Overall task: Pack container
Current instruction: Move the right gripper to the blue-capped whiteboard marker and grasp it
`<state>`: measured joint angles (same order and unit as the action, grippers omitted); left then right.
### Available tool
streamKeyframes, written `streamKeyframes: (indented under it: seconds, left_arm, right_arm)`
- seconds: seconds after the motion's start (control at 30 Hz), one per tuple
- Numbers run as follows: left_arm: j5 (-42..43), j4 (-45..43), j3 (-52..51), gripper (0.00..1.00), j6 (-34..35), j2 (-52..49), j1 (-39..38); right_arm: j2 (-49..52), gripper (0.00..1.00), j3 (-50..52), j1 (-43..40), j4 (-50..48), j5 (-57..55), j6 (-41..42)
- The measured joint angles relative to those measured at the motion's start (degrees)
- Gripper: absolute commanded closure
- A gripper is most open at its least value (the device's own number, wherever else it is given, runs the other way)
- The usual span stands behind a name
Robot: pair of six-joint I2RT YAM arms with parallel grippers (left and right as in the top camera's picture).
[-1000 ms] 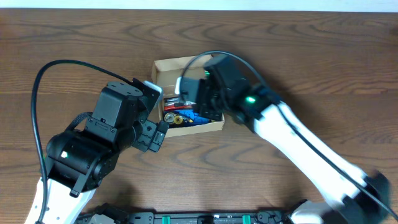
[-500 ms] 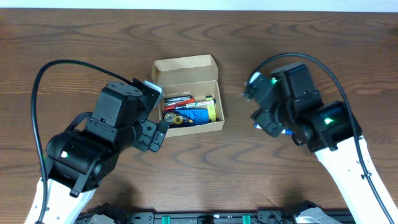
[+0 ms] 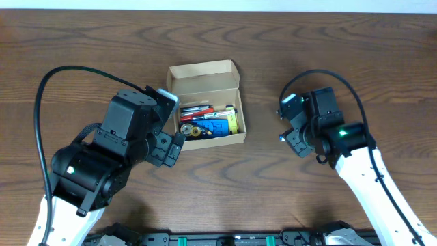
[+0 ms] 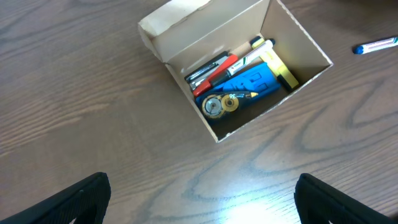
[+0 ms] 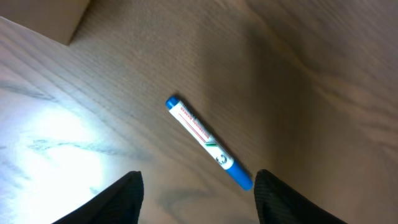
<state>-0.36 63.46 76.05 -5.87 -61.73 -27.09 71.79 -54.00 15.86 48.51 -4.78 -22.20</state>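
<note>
Dark wood-grain table (image 3: 82,41), seen from overhead. Near centre: 1 container (image 3: 215,142), tan cardboard, open side up. Long axis approx 9-to-3 o'clock, the 3 end tipped a touch toward 2. Lid flap (image 3: 203,80) hinged on the 12 o'clock side and folded back that way, inner face showing.

Inside (best seen from left wrist cam): 1 flat blue block (image 4: 249,81), 1 yellow piece (image 4: 283,73) along its edge, 2 round metallic discs (image 4: 214,106) side by side, 1 red pen (image 4: 221,68) among dark and white pens. Pens at least 3, exact no. hard to tell. All laid roughly parallel to the long axis.

Outside: 1 loose marker (image 5: 207,142), white barrel, blue at both ends, flat on the wood at approx 3 o'clock of the container and well apart from it. In right wrist cam, axis runs 10-to-4 o'clock, bigger blue end at 4.

Grippers: 2. Left gripper (image 4: 202,186) at approx 8 o'clock of the container, jaws spread wide, fingers (image 4: 74,199) at the frame's bottom corners, nothing between, only bare wood. Right gripper (image 5: 198,186) over the marker, jaws apart, fingers (image 5: 118,199) gripping nothing; marker lies on the wood just beyond the tips.
</note>
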Motion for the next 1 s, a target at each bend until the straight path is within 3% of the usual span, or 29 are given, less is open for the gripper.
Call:
streamKeyframes:
  seconds: [0.43, 1.0]
  left_arm:
    - [0.0, 0.0, 0.0, 0.05, 0.0, 0.0, 0.0]
    - [0.0, 0.0, 0.0, 0.05, 0.0, 0.0, 0.0]
  right_arm:
    - [4.6, 0.3, 9.9, -0.3, -12.2, 1.1, -6.2]
    - [17.5, 0.3, 10.6, -4.9, -19.2, 4.9, -6.9]
